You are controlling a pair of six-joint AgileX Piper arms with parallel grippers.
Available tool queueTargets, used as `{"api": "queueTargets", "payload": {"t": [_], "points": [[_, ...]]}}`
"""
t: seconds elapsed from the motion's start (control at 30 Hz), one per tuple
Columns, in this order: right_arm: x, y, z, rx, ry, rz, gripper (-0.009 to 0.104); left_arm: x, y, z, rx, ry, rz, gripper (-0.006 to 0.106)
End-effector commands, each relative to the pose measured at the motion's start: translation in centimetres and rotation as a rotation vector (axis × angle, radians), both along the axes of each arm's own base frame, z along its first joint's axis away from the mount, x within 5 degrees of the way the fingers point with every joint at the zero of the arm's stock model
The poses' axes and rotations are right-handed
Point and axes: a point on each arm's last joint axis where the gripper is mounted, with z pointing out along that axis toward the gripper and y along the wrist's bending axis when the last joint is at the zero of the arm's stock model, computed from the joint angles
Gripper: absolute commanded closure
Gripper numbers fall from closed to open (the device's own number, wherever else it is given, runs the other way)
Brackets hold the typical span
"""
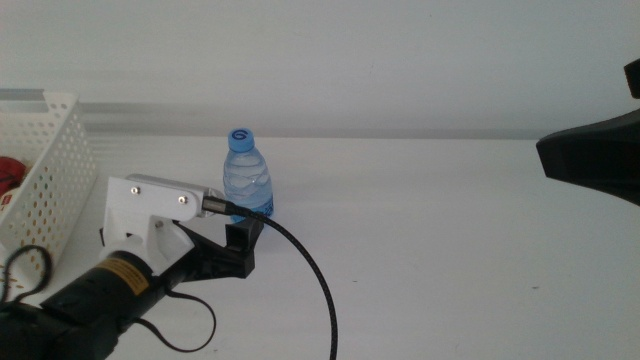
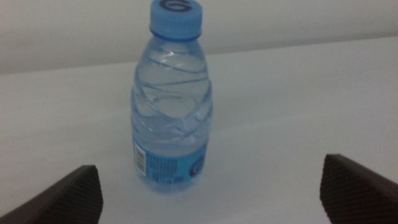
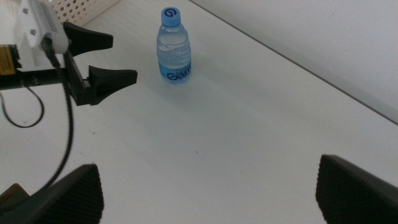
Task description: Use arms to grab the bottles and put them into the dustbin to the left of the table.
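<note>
Clear glossy plastic bottle [image 2: 171, 106], smooth white table [image 1: 450, 250], perforated plastic dustbin [image 1: 45, 165]

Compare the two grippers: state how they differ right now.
The left gripper is low over the table close to the water bottle, jaws facing it; the right gripper hangs at the right edge, far from the bottle. Both have dark jaws spread open, holding nothing.

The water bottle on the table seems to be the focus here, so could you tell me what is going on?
The left gripper is lined up on the upright water bottle with its jaws open, close to it but not yet gripping. The bottle stands on the white table. The dustbin sits at the table's left, with something red already inside. The right gripper waits out at the right, jaws open, holding nothing.
</note>
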Motion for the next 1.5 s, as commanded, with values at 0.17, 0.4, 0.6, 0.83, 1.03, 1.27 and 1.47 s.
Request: {"api": "queueTargets", "payload": {"t": [0.17, 0.4, 0.6, 0.83, 1.03, 1.27, 1.47], "points": [[0.0, 0.1, 0.1, -0.001, -0.008, 0.007, 0.005, 1.7, 0.2, -2.6, -0.016, -0.086, 0.041, 0.007], [0.0, 0.1, 0.1, -0.001, -0.008, 0.007, 0.005, 3.1, -0.3, -4.5, -0.017, -0.115, 0.045, 0.007], [0.0, 0.1, 0.1, -0.001, -0.008, 0.007, 0.005, 4.6, -0.9, -4.6, -0.011, -0.127, 0.053, 0.007], [0.0, 0.1, 0.1, -0.001, -0.008, 0.007, 0.005, 6.1, -1.5, -4.2, 0.021, -0.098, 0.047, 0.007], [0.0, 0.1, 0.1, -0.001, -0.008, 0.007, 0.005, 7.2, -1.9, -4.4, 0.016, -0.090, 0.063, 0.007], [0.0, 0.1, 0.1, -0.001, -0.008, 0.007, 0.005, 8.1, -2.2, -5.3, 0.018, -0.081, 0.071, 0.007], [0.0, 0.1, 0.1, -0.001, -0.008, 0.007, 0.005, 9.0, -2.5, -5.7, 0.015, -0.094, 0.085, 0.007]]}}
